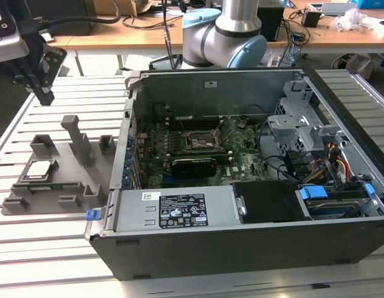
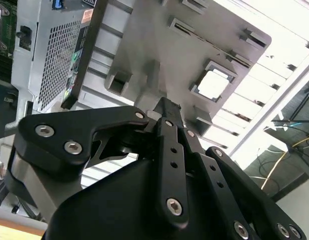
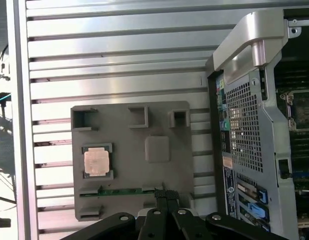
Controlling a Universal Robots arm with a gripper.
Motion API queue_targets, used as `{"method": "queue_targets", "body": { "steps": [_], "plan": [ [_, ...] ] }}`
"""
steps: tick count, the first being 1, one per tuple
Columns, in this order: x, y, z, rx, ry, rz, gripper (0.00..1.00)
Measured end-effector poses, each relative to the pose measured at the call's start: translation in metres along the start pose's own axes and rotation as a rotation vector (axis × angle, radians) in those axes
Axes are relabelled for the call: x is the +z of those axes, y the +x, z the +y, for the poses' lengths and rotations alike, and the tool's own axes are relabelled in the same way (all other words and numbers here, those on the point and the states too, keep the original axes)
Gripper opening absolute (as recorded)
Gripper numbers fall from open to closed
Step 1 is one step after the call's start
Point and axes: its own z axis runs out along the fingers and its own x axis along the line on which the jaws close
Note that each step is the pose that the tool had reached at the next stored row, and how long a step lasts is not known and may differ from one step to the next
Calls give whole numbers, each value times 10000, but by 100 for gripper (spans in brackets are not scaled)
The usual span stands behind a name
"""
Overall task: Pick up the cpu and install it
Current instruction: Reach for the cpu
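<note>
The cpu [image 1: 38,169] is a small square chip with a shiny metal top, lying flat in a pocket of the grey plastic tray [image 1: 74,186] at the exterior view's left. It also shows in both wrist views, cpu [image 3: 96,161] and cpu [image 2: 213,84]. My gripper [image 1: 46,94] hangs well above the tray's far side, apart from the chip. Its black fingers [image 3: 164,194] are shut together with nothing between them. The black socket frame [image 1: 201,143] sits on the motherboard inside the open computer case [image 1: 179,214].
The tray holds a tall post [image 1: 77,136], several small blocks and a green memory stick [image 3: 122,191] along one edge. The case wall [image 3: 244,125] stands right beside the tray. Cables and a drive cage [image 1: 291,124] crowd the case at the exterior view's right.
</note>
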Motion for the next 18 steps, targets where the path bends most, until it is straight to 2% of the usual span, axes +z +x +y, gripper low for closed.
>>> {"method": "queue_targets", "body": {
  "steps": [1, 6, 10, 18],
  "plan": [
    [0, 56, -2, 1, -1, -1, 11],
    [1, 189, -9, 0, 1, 0, 11],
    [4, 333, -15, 1, 1, -1, 11],
    [7, 546, -16, 1, 7, -1, 11]
  ]
}}
